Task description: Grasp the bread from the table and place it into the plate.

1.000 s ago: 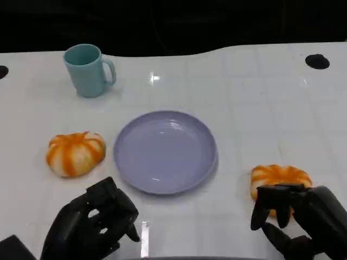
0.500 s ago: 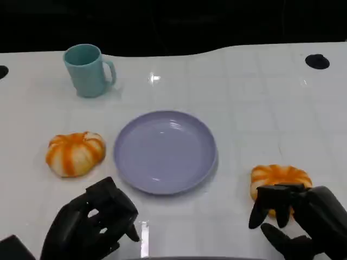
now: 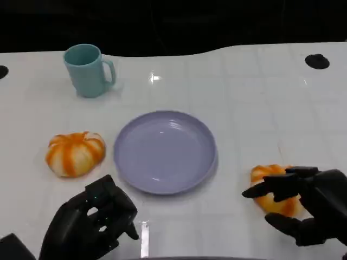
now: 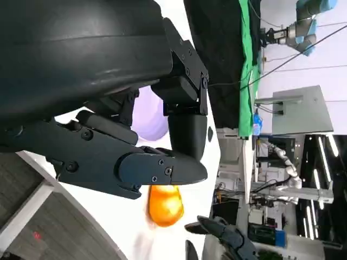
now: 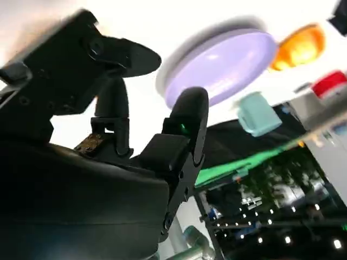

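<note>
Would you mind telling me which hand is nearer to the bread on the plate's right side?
Right. The right hand is over that bread, fingers spread across it. The left hand sits at the near table edge, left of the plate.

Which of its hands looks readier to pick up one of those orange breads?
The right hand, probably. Its fingers are spread over the bread at the plate's right. The left hand sits curled near the table edge, apart from the other bread.

White table (image 3: 255,108); black backdrop (image 3: 173,21)
</note>
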